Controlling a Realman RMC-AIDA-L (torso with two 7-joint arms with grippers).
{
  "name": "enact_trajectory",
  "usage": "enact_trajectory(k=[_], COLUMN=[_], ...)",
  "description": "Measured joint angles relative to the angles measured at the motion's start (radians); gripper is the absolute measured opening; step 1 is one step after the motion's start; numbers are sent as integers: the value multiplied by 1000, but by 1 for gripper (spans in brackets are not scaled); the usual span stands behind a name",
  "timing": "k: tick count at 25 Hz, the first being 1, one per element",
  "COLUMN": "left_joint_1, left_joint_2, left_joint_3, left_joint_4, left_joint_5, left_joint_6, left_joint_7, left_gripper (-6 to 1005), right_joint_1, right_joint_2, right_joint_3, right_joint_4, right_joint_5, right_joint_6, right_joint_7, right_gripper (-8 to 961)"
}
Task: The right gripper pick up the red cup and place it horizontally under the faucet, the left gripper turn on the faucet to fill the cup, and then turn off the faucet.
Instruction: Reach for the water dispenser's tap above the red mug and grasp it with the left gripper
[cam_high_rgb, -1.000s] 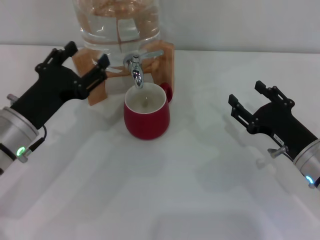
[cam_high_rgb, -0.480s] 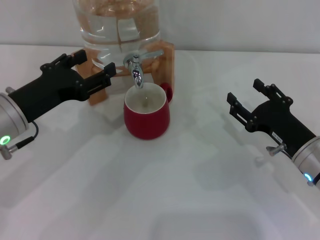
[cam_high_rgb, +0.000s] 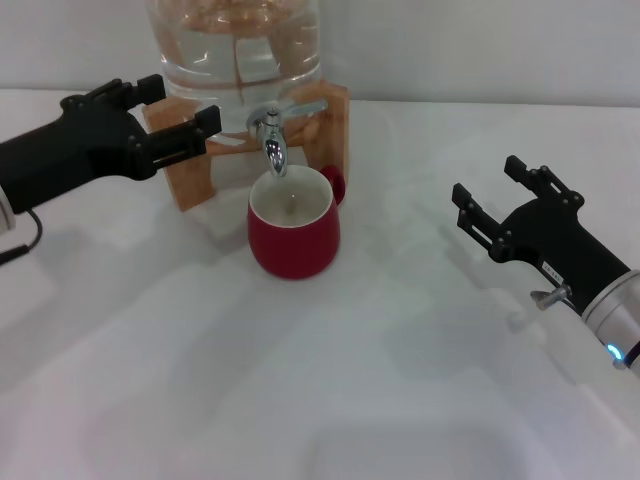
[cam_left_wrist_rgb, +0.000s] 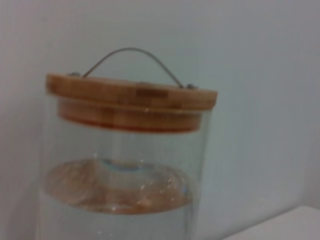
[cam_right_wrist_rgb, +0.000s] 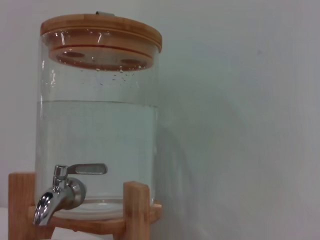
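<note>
The red cup (cam_high_rgb: 293, 232) is already standing upright on the white surface (cam_high_rgb: 330, 370), its mouth directly beneath the spout of the faucet (cam_high_rgb: 272, 138), so I am judging the placing step as done. My right pincer (cam_high_rgb: 495, 205) is sitting well apart from the cup, out at about three o'clock from it, with its fingers spread wide and holding nothing. I am reaching my left pincer (cam_high_rgb: 182, 120) in from nine o'clock, its fingers parted and empty, its tips near the faucet but not touching the flat lever, which is pointing toward three o'clock. I am seeing no stream from the spout, so opening, filling and closing all look to be ahead of me.

The cup's cream inside is showing pale down to the bottom; I cannot tell whether any water is lying in it. The glass jar (cam_right_wrist_rgb: 97, 145) on its wooden stand (cam_right_wrist_rgb: 136, 210) is holding clear water to well above halfway, under a wooden lid (cam_right_wrist_rgb: 102, 31).
</note>
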Motion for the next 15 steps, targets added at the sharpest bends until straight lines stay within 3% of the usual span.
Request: enact_trajectory(k=[6,15], left_joint_1=[-93,-184], left_joint_2=[0,18], left_joint_3=[-94,-119], left_joint_4=[-1,10], left_joint_5=[147,259], left_joint_6=[-120,-188], left_joint_7=[-78,-150], left_gripper=[859,859], right_joint_1=[0,-1], right_joint_2=[0,0], right_joint_3=[-8,-12], right_joint_4=[4,10], right_joint_5=[0,0], right_joint_6=[-2,-2], right_joint_7=[1,1], right_gripper=[728,729])
